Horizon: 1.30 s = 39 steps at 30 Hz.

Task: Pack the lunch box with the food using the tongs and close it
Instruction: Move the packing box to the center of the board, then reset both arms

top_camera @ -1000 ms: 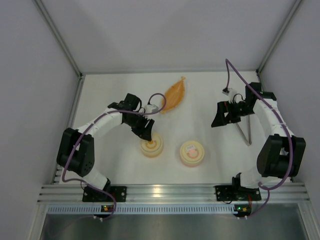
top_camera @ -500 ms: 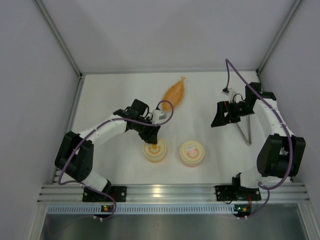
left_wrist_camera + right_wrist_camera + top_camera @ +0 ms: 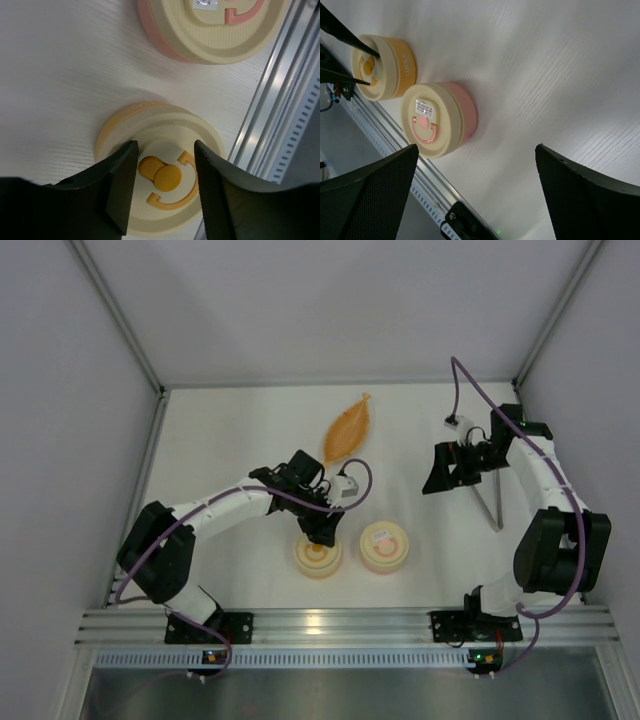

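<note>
The left arm (image 3: 228,504) reaches over the yellow lunch box (image 3: 318,556) at the near side of the worktop (image 3: 230,430). Its jaws are spread on either side of the orange knob (image 3: 167,177) on the shut lid. Just to the right sits a pink lunch box (image 3: 382,546), also lidded. The right arm (image 3: 540,472) hangs well apart, its jaws spread wide and holding nothing; the grey tongs (image 3: 491,508) lie on the worktop beside it. An orange leaf-shaped tray (image 3: 347,428) lies towards the back
</note>
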### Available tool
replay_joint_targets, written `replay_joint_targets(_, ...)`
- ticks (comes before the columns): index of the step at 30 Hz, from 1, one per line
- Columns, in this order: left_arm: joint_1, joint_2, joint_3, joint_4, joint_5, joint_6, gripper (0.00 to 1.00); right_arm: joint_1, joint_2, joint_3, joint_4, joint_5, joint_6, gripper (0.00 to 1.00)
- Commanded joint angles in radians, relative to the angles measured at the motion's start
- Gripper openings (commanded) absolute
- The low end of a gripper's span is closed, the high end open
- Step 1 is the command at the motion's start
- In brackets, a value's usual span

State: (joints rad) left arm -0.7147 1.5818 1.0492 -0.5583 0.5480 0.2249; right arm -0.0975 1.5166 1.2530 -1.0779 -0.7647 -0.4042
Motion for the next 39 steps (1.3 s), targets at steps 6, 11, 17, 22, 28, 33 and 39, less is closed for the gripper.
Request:
replay_joint_targets(6,0.209,-0.081,0.291,-0.146,0.01,-0.068,0.98,-0.011,-0.082,0.063,0.016,-0.01,0.008,0.99)
replay_joint_targets(11,0.34,-0.15,0.455,-0.264,-0.111,-0.16,0.98,-0.011,-0.145,0.057,0.139,0.011,0.12,0.99)
replay_joint_targets(17,0.541,-0.281,0.327,-0.272,-0.129,-0.153,0.98,-0.011,-0.187,0.025,0.266,0.108,0.2,0.99)
replay_joint_targets(22,0.757,-0.27,0.21,-0.221,-0.115,-0.067,0.98,-0.011,-0.193,-0.041,0.358,0.2,0.223,0.99)
replay_joint_targets(28,0.848,-0.18,0.129,-0.132,-0.157,-0.055,0.98,-0.011,-0.17,-0.13,0.456,0.303,0.232,0.99)
replay_joint_targets(33,0.853,-0.164,0.091,-0.069,-0.211,-0.05,0.98,-0.011,-0.151,-0.122,0.461,0.331,0.211,0.99)
replay_joint_targets(39,0.856,-0.204,0.068,-0.046,-0.148,-0.045,0.98,-0.011,-0.144,-0.107,0.458,0.334,0.205,1.0)
